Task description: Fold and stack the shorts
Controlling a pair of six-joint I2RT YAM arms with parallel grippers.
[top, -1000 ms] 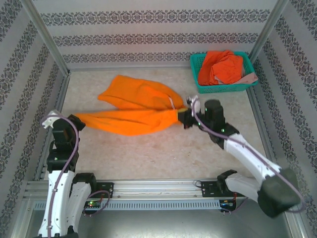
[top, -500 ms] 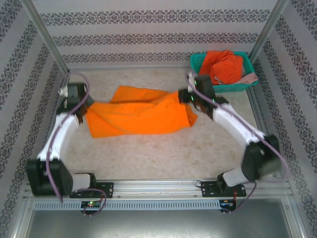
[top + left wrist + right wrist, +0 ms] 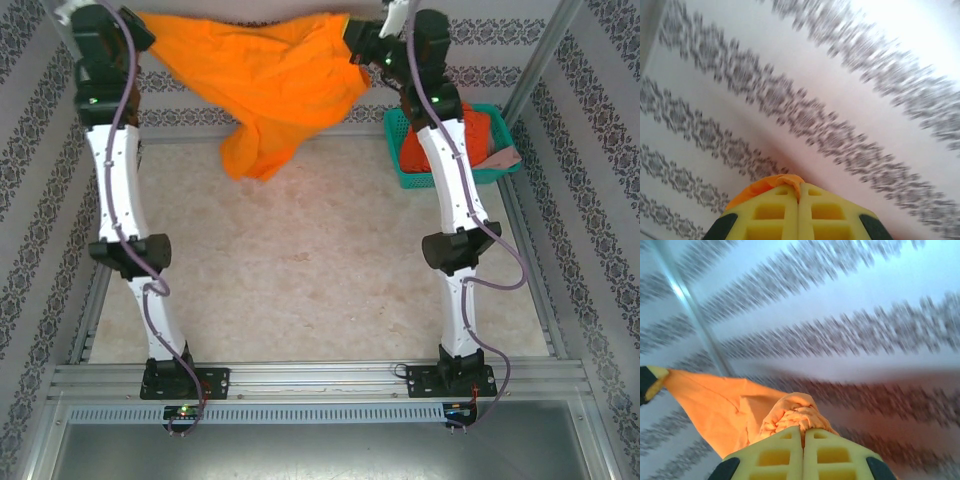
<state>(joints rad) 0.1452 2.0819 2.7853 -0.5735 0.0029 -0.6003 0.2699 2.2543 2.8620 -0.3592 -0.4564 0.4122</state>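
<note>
The yellow-orange shorts [image 3: 262, 80] hang high in the air, stretched between both raised arms, with one loose part drooping toward the table. My left gripper [image 3: 137, 22] is shut on one end; a fold of orange cloth [image 3: 771, 184] pokes out between its yellow fingers [image 3: 765, 212]. My right gripper [image 3: 352, 38] is shut on the other end, with the gathered waistband [image 3: 792, 415] bunched above its fingers [image 3: 835, 455] and the cloth running off to the left. Red-orange shorts [image 3: 480, 130] and a bit of pink cloth [image 3: 503, 158] lie in the basket behind the right arm.
The teal mesh basket [image 3: 395, 135] stands at the back right corner of the table. Patterned walls [image 3: 250, 125] close in the back and sides. Both arms stand nearly upright from their bases at the near edge.
Both arms have swung up from table height and lifted the yellow-orange shorts off the table. The shorts now hang spread between the two grippers.
</note>
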